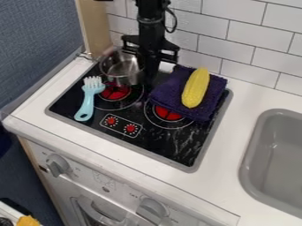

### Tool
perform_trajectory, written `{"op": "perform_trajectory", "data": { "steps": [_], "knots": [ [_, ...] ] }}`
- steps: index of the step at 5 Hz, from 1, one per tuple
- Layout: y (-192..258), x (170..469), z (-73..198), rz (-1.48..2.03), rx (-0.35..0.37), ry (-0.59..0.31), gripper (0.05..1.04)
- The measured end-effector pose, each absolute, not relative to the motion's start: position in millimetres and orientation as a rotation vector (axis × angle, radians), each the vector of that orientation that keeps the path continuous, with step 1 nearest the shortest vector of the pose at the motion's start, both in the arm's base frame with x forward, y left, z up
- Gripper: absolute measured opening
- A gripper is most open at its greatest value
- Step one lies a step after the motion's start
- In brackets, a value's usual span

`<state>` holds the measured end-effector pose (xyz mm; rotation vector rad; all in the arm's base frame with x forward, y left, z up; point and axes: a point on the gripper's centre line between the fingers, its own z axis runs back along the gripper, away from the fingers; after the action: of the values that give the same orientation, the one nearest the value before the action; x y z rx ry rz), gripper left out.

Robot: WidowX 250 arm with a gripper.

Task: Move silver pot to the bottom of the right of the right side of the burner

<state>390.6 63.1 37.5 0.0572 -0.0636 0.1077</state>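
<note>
The silver pot [121,67] is at the back left of the black stove top [177,149], behind the left red burner [115,92]. My gripper [150,73] hangs down from the top edge, right at the pot's right side, and covers part of its rim. Whether it touches or holds the pot is not clear. The right burner [167,113] is partly covered by a folded purple cloth [167,91].
On the cloth lies a yellow corn cob [196,87]. A light blue brush [88,99] rests left of the left burner. Behind the stove rises a white tiled wall [247,42], with a wooden panel at the back left. The grey sink [276,154] is at right.
</note>
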Motion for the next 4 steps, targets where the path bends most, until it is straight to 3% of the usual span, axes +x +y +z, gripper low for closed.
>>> {"op": "perform_trajectory", "data": {
  "steps": [1, 2, 4],
  "knots": [
    [45, 395, 81, 0.061, 0.076, -0.147, 0.077],
    [-6, 375, 115, -0.017, 0.037, -0.218, 0.077],
    [-72, 287, 95, -0.106, 0.053, -0.167, 0.077]
  ]
}}
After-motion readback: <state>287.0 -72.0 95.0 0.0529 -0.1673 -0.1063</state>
